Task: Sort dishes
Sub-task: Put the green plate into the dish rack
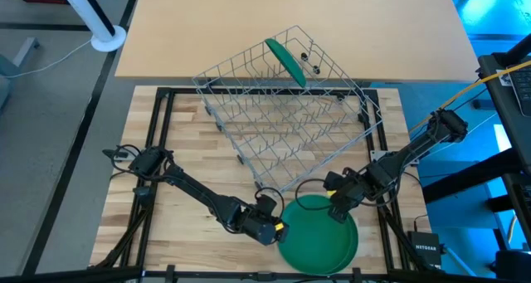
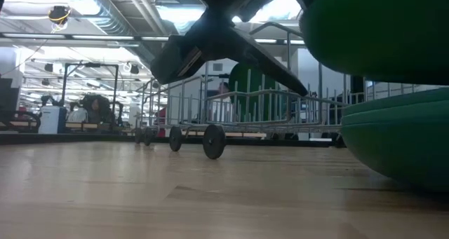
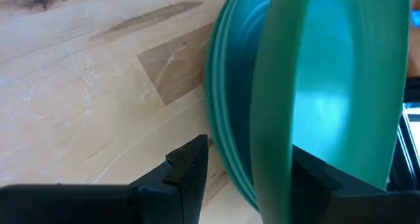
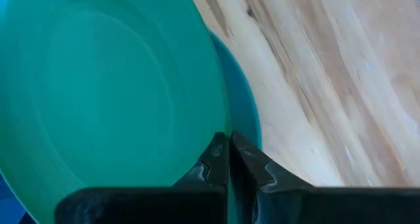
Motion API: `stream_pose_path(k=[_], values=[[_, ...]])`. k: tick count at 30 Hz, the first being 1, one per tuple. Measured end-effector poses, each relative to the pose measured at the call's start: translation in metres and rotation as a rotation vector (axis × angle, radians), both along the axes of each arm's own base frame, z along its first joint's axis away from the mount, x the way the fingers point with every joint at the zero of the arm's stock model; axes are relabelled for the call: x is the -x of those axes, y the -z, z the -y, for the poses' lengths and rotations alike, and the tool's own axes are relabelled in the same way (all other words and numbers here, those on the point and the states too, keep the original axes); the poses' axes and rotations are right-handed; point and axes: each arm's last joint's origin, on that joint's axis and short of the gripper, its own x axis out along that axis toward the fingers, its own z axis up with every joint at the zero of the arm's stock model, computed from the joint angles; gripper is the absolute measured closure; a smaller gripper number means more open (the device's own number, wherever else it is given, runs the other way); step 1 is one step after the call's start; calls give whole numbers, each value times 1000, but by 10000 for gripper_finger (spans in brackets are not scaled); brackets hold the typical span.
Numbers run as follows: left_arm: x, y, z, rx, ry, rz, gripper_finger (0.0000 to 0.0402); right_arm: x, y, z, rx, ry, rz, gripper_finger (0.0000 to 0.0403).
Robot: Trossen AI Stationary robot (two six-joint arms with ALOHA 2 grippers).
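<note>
A stack of dark-green plates (image 1: 319, 233) sits at the near edge of the wooden table (image 1: 182, 150), a little right of centre, just near of the silver wire dish rack (image 1: 286, 109). One more green plate (image 1: 286, 61) stands on edge in the far part of that rack, tilted. The left gripper (image 1: 270, 226) is low at the stack's left rim; in the left wrist view its fingers (image 3: 187, 171) are spread fairly wide, with the lifted edge of the top plate (image 3: 308, 99) passing between them and the rest of the stack (image 3: 226, 119) below it, though whether the pads press the rim cannot be told. The right gripper (image 1: 340, 202) is at the stack's far right rim; in the right wrist view its fingers (image 4: 220, 161) are nearly together, pinched on the edge of the top plate (image 4: 111, 99). The low view shows the stack (image 2: 400, 148) close at the right, the raised plate (image 2: 379, 29) above it, and the rack (image 2: 266, 116) on small dark wheels behind. A small black box (image 1: 426, 248) at the near right, off the table, carries white lettering that looks like "NETGEAR".
</note>
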Motion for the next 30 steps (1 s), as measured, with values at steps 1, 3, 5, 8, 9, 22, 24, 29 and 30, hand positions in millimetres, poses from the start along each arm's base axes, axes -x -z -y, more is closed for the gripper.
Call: stream_pose_path(k=[1,3,5,8,9,22,24,29,30], values=[[0,0,0,-4,13,-3,254,0,0,0,-3,-2,5,401],[0,0,0,-8,25,-6,267,-1,0,-1,-2,-18,11,400],[0,0,0,-7,26,-4,292,-1,0,-1,-8,-24,9,399],[0,0,1,-24,43,-4,348,-1,-1,-1,-20,-29,5,398],[0,0,1,-25,44,-6,369,-1,-1,-2,-25,-31,3,398],[3,-13,0,-24,120,-12,395,-3,-4,-9,-218,-91,-42,396],[4,-18,-2,-33,135,-8,396,-4,-5,-11,-255,-105,-41,395],[4,-22,-4,-36,158,-4,396,-5,-7,-15,-347,-109,-58,373],[4,-23,-4,-37,163,-4,396,-5,-7,-15,-356,-115,-62,363]])
